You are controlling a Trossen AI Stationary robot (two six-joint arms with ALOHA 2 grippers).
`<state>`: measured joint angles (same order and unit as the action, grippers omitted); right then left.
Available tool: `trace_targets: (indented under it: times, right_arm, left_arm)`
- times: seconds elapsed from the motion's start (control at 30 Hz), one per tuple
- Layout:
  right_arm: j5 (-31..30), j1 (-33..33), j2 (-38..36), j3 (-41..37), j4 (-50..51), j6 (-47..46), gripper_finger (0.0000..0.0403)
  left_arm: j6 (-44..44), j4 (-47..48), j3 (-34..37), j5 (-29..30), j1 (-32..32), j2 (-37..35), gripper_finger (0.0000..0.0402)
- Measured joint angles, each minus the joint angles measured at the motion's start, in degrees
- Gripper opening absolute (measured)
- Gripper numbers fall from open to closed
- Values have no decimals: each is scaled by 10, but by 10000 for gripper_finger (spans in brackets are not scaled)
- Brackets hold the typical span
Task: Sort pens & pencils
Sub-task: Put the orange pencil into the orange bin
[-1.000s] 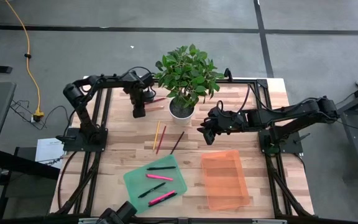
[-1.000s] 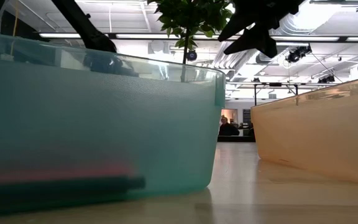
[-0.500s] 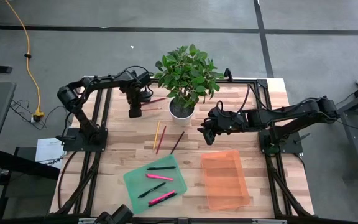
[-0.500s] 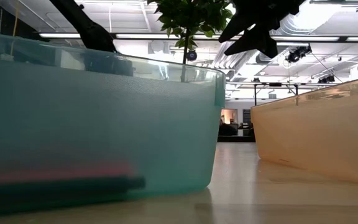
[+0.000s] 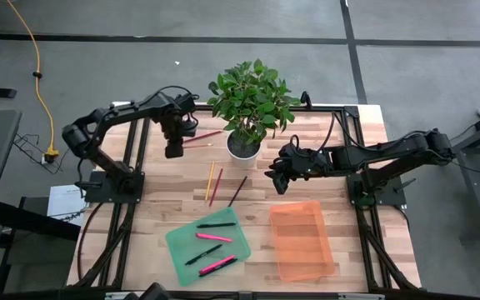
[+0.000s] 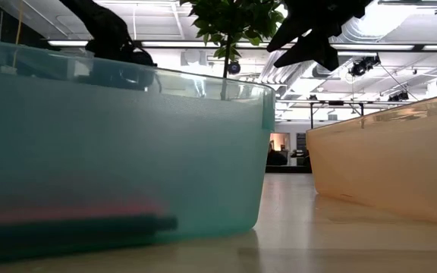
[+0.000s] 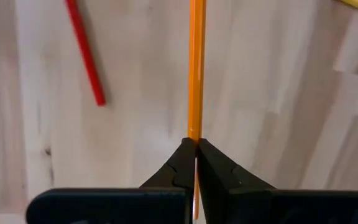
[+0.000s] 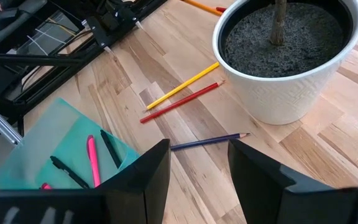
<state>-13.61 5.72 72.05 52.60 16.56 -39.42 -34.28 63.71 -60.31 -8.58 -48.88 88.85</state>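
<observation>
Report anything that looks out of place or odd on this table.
The orange bin holds nothing, while the green bin holds only pens. Three pencils lie loose beside the plant pot, and one red pencil to the left of it. The left gripper is shut on an orange pencil.

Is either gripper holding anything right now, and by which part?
The left gripper is shut on an orange pencil, pinched near one end. The right gripper is open and empty above the table.
</observation>
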Motion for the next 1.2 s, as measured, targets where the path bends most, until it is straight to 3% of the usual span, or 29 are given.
trace_targets:
  times: [0.3,0.6,0.93,1.2]
  right_arm:
    - [10,0,0,0,0,0,154]
    - [43,4,0,0,-27,4,154]
    - [46,33,0,0,-109,-8,154]
    - [-18,72,0,0,-208,-4,154]
  left_arm:
    - [22,63,0,-21,84,-72,0]
    - [135,75,0,-29,215,-171,0]
    - [306,-21,0,-30,335,-271,0]
    - [378,-148,0,-7,419,-289,0]
